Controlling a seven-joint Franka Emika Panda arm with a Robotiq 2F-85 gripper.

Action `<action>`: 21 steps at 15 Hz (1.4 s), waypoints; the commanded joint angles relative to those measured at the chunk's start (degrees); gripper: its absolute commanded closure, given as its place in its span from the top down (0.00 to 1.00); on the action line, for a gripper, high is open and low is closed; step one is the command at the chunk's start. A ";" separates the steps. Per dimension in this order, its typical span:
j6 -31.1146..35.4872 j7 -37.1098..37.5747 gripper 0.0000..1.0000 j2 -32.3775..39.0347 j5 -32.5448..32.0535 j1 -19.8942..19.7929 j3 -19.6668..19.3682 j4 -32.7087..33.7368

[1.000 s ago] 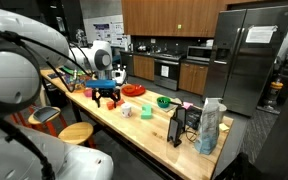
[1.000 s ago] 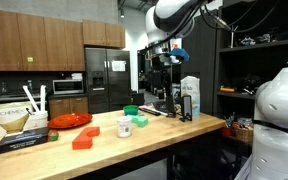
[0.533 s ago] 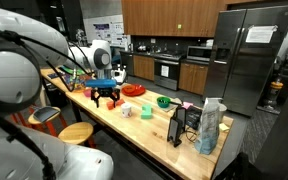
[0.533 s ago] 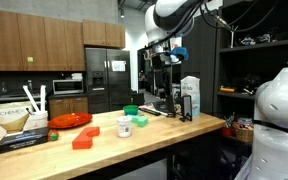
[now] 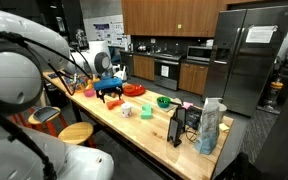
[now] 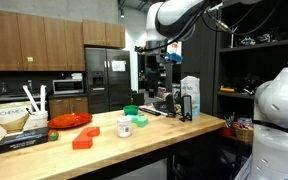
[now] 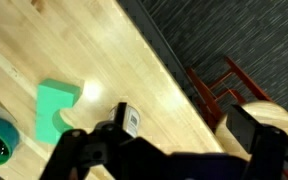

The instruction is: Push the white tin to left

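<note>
Gripper (image 7: 166,142): hangs wide open, grips nothing, hovers above wooden counter (image 7: 134,70) near green block (image 7: 56,103), beside the counter's edge.

Indoor kitchen, evenly lit by bright ceiling lights. Both exterior views are small and soft. The wrist view is blurred, with pale glare on the wooden table (image 7: 74,40).

The white tin (image 6: 123,128) stands on the wooden table (image 6: 197,126).

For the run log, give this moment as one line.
small white cylindrical tin: on wooden counter, untouched | gripper: jaws open, empty, raised apart from it | push: not started
</note>
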 commanded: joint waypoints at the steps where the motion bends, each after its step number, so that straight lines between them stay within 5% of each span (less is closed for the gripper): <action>1: 5.67 -3.88 1.00 -1.14 -0.49 2.37 -2.43 -2.84; 11: -1.96 -11.23 1.00 -0.86 -1.79 4.08 -4.42 -2.59; 12: 2.51 -14.84 1.00 9.34 -4.38 0.73 -7.75 1.51; 16: 5.54 -19.69 1.00 19.59 -7.72 -1.97 -10.39 6.48; 21: 7.28 -27.88 1.00 37.04 -5.84 -6.51 -10.55 20.52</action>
